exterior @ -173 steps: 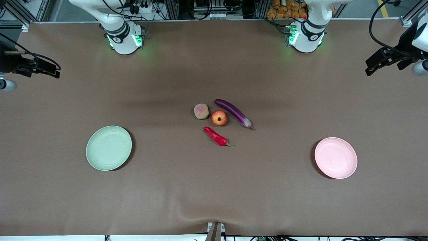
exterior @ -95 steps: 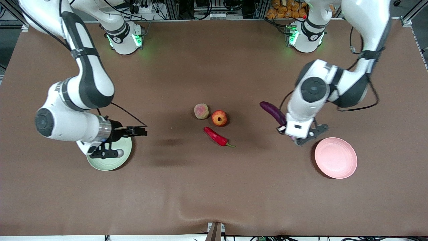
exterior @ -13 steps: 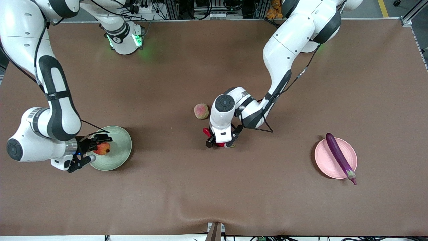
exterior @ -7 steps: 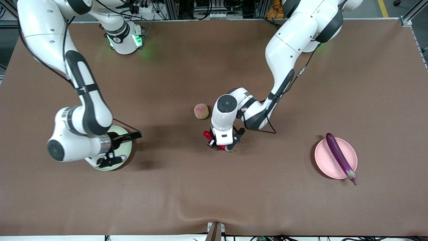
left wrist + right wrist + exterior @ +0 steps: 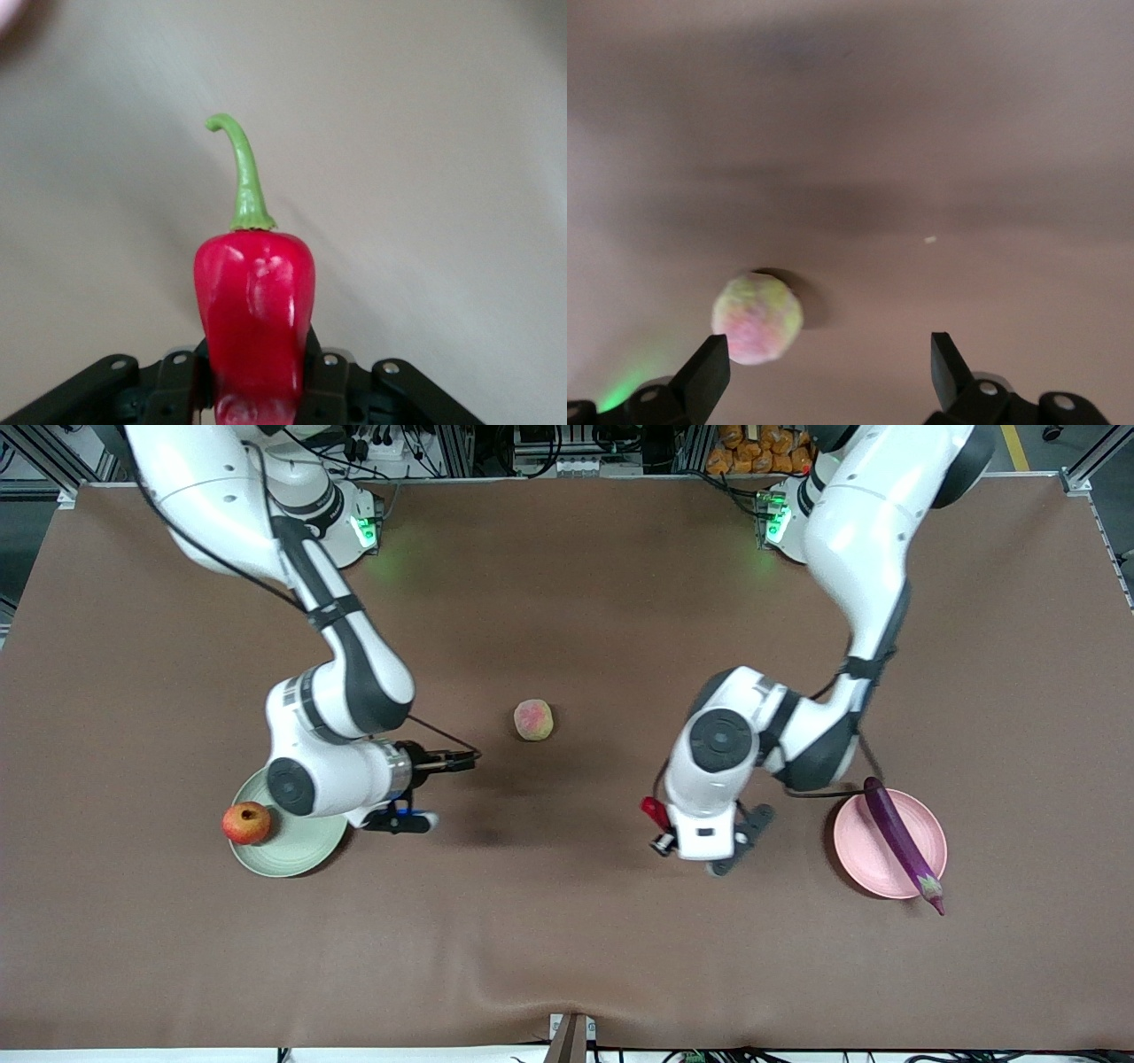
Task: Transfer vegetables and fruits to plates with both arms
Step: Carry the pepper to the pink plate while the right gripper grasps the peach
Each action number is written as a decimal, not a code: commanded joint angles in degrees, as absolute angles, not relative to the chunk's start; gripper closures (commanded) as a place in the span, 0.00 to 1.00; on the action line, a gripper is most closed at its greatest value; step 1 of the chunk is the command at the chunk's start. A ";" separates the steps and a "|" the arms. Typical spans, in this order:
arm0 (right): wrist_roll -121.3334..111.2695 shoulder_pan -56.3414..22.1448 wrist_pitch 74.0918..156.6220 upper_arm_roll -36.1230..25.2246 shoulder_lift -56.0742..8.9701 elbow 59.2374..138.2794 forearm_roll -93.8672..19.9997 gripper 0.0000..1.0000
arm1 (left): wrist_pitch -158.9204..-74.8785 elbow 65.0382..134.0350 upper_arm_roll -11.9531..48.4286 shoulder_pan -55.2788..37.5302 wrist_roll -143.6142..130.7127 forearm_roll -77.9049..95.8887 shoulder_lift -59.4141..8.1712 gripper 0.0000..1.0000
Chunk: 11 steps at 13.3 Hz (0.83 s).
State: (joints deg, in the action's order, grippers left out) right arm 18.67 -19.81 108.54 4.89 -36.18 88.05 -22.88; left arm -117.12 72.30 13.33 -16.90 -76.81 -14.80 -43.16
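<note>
My left gripper (image 5: 678, 831) is shut on the red chili pepper (image 5: 654, 811) and holds it over the table beside the pink plate (image 5: 864, 841). In the left wrist view the chili (image 5: 255, 310) sits between the fingers, green stem pointing away. The purple eggplant (image 5: 899, 837) lies across the pink plate, its stem end over the rim. My right gripper (image 5: 434, 790) is open and empty, between the green plate (image 5: 297, 846) and the peach-like fruit (image 5: 533, 719). That fruit (image 5: 757, 319) shows just past one fingertip (image 5: 709, 372). The pomegranate-like fruit (image 5: 246, 823) rests on the green plate's edge.
The brown table cover (image 5: 567, 939) has a small wrinkle at the edge nearest the front camera. Both arm bases (image 5: 341, 522) stand along the table's farthest edge, lit green.
My left gripper has lifted the chili and carried it toward the pink plate. My right gripper has left the green plate, where the pomegranate-like fruit now lies, and moved toward the peach-like fruit.
</note>
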 commanded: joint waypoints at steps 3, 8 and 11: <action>31.70 -29.69 121.69 4.22 -34.01 97.10 -23.91 0.00 | -113.73 75.23 14.50 -3.20 -54.72 -11.77 -39.73 1.00; 37.00 -35.16 129.90 3.96 -34.01 102.74 -23.20 0.00 | -114.87 74.62 14.24 7.89 -35.26 -11.00 -42.35 1.00; 36.83 -35.33 129.64 3.96 -34.19 103.01 -22.94 0.00 | -115.84 74.88 14.24 10.10 -29.82 -10.19 -43.07 1.00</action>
State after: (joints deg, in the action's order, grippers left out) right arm 36.56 -35.30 129.46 4.08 -36.16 100.59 -23.08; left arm -115.17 74.49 13.75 9.54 -32.71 -11.08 -43.15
